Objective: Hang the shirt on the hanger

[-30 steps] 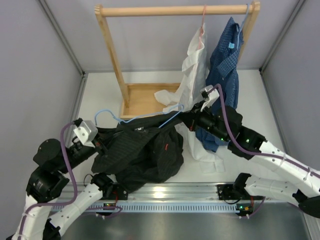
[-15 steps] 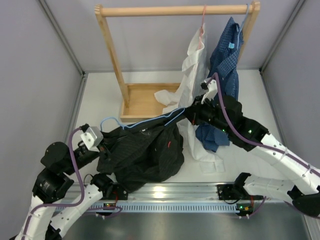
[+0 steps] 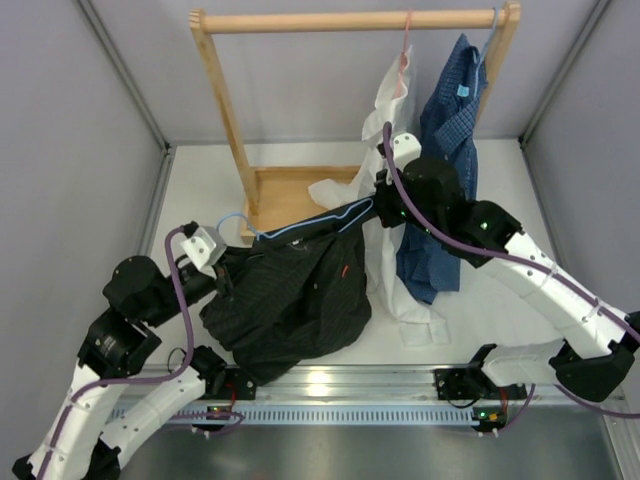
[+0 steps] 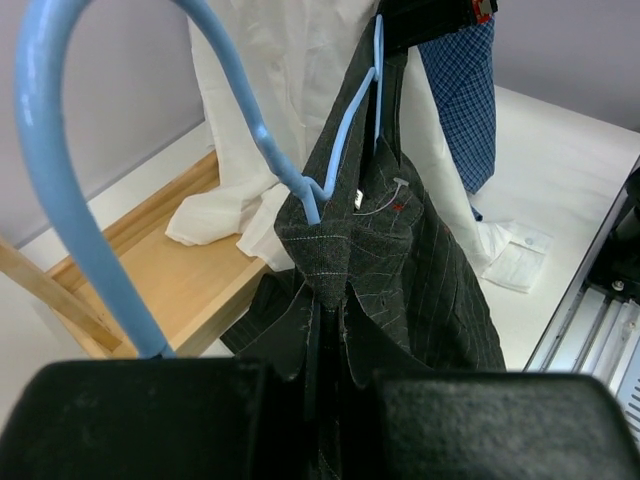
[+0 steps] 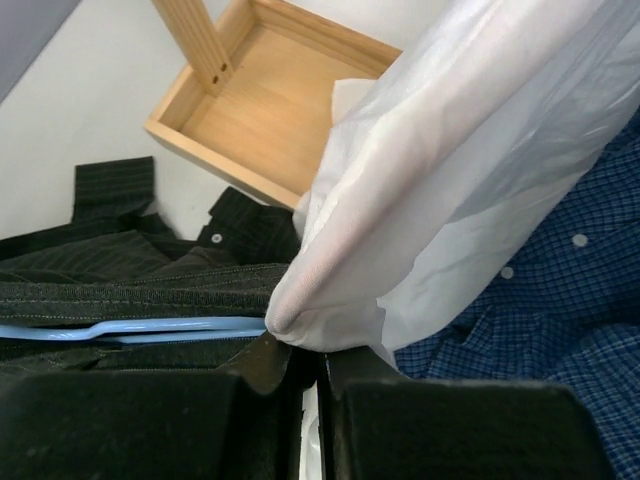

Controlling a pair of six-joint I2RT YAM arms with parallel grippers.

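The black pinstriped shirt (image 3: 290, 300) hangs stretched between my two grippers, its lower part bunched on the table. The light-blue hanger's right arm lies in the open, not yet inside its shoulder, and the hook pokes out near the collar. My left gripper (image 3: 222, 278) is shut on the shirt's fabric by the collar. In the left wrist view, cloth (image 4: 420, 270) fills the jaws (image 4: 330, 350) beside the hanger hook (image 4: 70, 200). My right gripper (image 3: 372, 208) is shut on the other shoulder. In the right wrist view its jaws (image 5: 312, 375) pinch black cloth (image 5: 130, 295) by the hanger arm (image 5: 130, 329).
A wooden rack (image 3: 350, 20) stands at the back with a tray base (image 3: 290, 195). A white shirt (image 3: 385, 130) on a pink hanger and a blue checked shirt (image 3: 450, 120) hang from it. The white shirt (image 5: 450, 180) presses against my right gripper.
The right gripper has risen slightly with the shirt, and the left one has come down. The right one moved up and back toward the rack, the left one shifted right. More of the shirt is off the table.
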